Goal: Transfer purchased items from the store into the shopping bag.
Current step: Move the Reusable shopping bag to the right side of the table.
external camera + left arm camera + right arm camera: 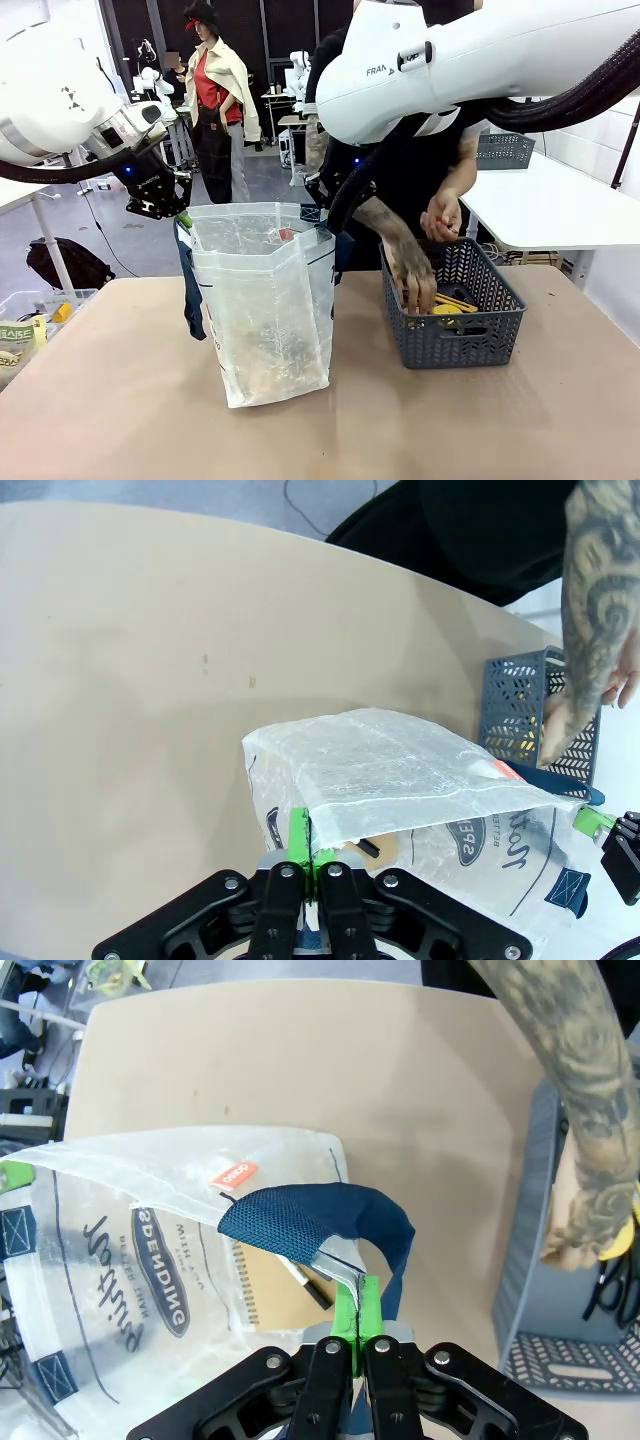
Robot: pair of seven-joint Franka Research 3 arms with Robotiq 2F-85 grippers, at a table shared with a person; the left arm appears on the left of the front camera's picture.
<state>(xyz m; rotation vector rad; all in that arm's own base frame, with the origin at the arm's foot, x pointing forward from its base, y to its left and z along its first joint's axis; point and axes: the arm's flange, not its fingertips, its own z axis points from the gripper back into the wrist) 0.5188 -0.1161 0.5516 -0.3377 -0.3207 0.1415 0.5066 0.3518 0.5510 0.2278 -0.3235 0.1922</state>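
Note:
The translucent white shopping bag (265, 300) stands open on the table's middle. My left gripper (178, 214) is shut on its left rim, green pads (297, 838) pinching the plastic. On the opposite rim my right gripper (358, 1318) is shut beside the navy handle (320, 1222). A brown notebook (275, 1298) and a dark pen (312, 1293) lie inside the bag. To the right sits the dark grey store basket (455, 330), where a person's hand (415, 282) reaches among pens (456, 300) and a yellow piece (446, 309).
A clear bin (30, 318) with small items sits at the table's left edge. A white table (560, 205) behind right carries another grey basket (505, 150). Bare tabletop lies in front of the bag and basket.

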